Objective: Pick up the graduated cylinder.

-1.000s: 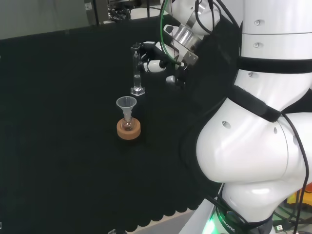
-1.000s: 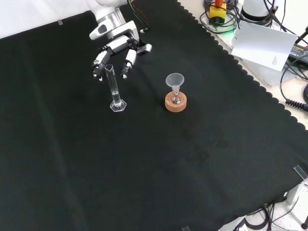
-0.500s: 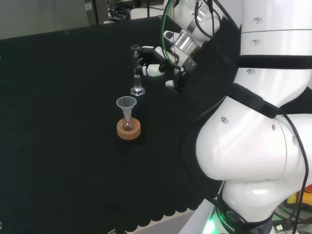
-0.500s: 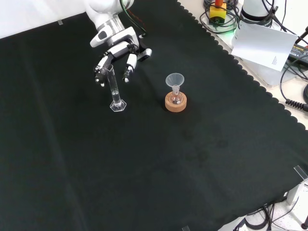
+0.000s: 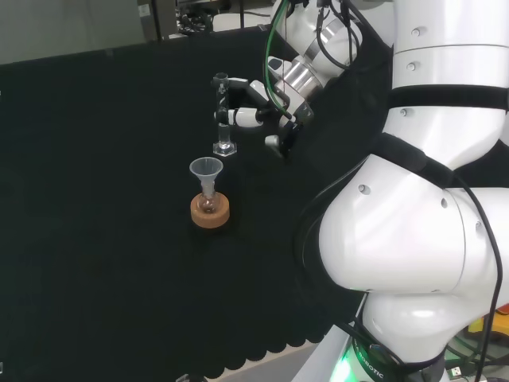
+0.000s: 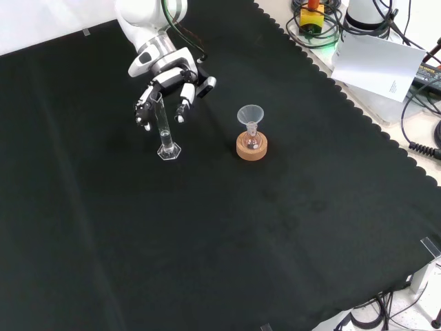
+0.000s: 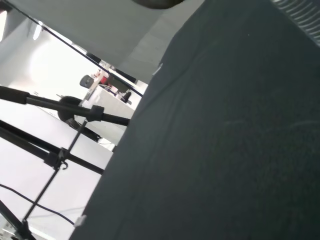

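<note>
Slim clear graduated cylinder upright on hexagonal foot, hand at its top, spread fingers flanking the tube, nothing clasped, clear funnel in small flask on cork ring at its 3 o'clock in the front view

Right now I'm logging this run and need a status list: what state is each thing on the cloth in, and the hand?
graduated cylinder: upright on the cloth, base down, not lifted.
hand: at the cylinder's upper part, fingers on both sides of the tube, not yet closed round it.
funnel: upright, sitting in the small flask's neck.
small flask: upright in its cork ring.
cork ring: flat on the cloth.
</note>
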`<state>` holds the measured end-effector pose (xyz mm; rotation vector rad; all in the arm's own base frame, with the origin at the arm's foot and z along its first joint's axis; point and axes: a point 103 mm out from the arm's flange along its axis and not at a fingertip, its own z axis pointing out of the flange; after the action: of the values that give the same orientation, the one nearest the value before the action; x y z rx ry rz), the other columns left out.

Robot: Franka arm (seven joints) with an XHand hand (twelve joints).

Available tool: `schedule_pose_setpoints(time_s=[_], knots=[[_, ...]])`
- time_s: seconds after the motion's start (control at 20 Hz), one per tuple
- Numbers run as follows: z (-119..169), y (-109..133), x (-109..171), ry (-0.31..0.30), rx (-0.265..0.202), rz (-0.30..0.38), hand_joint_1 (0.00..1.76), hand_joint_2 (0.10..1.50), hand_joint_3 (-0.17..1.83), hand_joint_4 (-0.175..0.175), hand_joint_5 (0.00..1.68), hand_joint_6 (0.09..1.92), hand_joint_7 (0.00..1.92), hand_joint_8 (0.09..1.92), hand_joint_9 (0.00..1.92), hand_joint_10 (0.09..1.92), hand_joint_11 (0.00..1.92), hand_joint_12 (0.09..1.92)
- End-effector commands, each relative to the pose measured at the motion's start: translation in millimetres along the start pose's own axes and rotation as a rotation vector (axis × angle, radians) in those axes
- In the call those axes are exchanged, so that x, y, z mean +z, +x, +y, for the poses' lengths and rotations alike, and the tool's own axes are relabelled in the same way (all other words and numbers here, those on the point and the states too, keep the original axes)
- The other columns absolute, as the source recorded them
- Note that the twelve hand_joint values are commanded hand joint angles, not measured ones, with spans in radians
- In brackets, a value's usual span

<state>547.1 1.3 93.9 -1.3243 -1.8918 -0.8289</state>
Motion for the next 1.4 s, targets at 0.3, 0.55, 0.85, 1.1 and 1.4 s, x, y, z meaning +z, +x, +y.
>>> schedule_pose_setpoints(time_s=[0.3,0.55,0.85,1.1,1.4], knots=[[3,-4,5,-0.026,-0.022,0.091,1.10,0.98,-0.17,-0.033,0.62,0.27,0.53,0.57,0.79,0.42,0.52,1.19],[5,-4,7,-0.028,-0.031,0.104,1.10,0.98,-0.17,-0.034,0.58,0.37,0.54,0.56,0.81,0.39,0.53,1.19],[7,-2,10,-0.046,-0.030,0.089,1.12,1.00,-0.17,-0.031,0.59,0.45,0.55,0.57,0.83,0.39,0.55,1.18],[7,-5,13,-0.052,-0.020,0.092,1.13,1.01,-0.17,-0.025,0.61,0.56,0.58,0.57,0.86,0.38,0.60,1.16],[8,-4,14,-0.063,-0.022,0.103,1.14,1.02,-0.17,-0.018,0.63,0.61,0.61,0.58,0.90,0.38,0.64,1.15]])
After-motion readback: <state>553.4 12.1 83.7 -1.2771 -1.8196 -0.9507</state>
